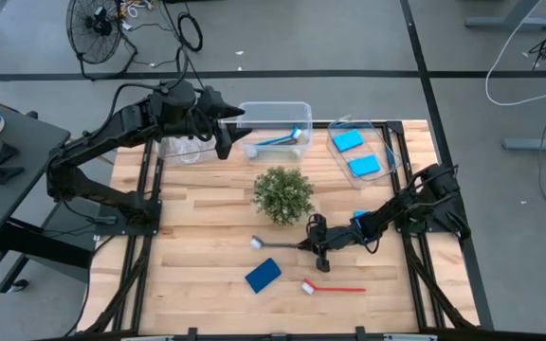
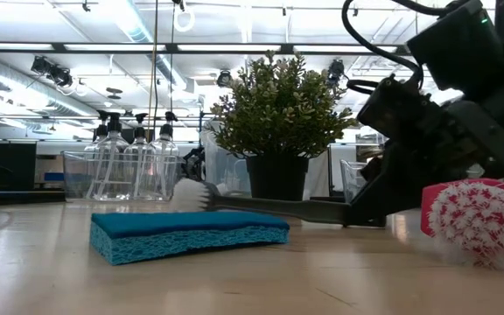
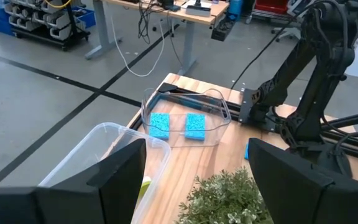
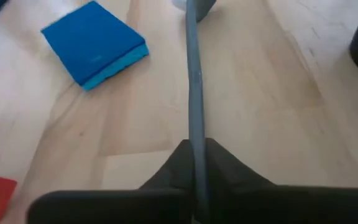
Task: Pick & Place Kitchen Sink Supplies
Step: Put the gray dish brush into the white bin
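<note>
From above, the right gripper sits low on the table in front of the green plant, its fingers pinched together on the handle of the dark grey dish brush, whose white head points toward the table's left side; a blue sponge and a red brush lie nearer the front edge. The left gripper hovers with its fingers spread apart over a clear bin holding a blue brush, beside another bin with two sponges. At table height, the grey brush lies level behind the sponge. The left wrist camera shows wide-parted fingers above the bin's rim. The right wrist camera shows the handle clamped between the closed fingers.
</note>
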